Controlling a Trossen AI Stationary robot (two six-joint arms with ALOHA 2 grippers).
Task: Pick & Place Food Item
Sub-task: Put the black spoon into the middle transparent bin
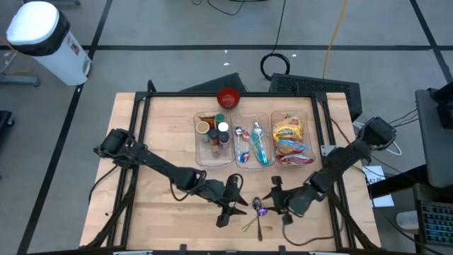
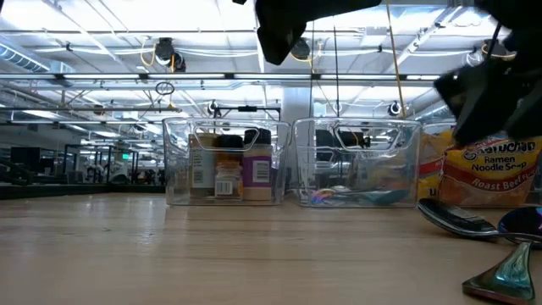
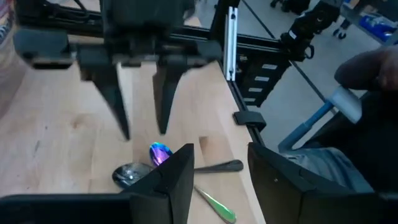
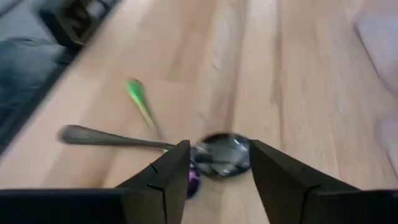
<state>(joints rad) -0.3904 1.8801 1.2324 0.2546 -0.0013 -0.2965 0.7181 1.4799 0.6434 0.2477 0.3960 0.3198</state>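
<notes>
Right claw (image 4: 214,171) open over spoons (image 4: 221,152); low view shows ramen pack (image 2: 491,174).

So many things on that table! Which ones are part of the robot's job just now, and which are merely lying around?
In play:
- silver spoon and iridescent spoon, lying crossed between both grippers
- left gripper, open
- right gripper, open

Lying about:
- red bowl
- spice jars
- ramen packets
- white bin

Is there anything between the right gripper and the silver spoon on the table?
Nothing visible. In the right wrist view, the right gripper hangs open above the silver spoon, whose bowl shows between its fingers. The left gripper waits beside, empty.
</notes>
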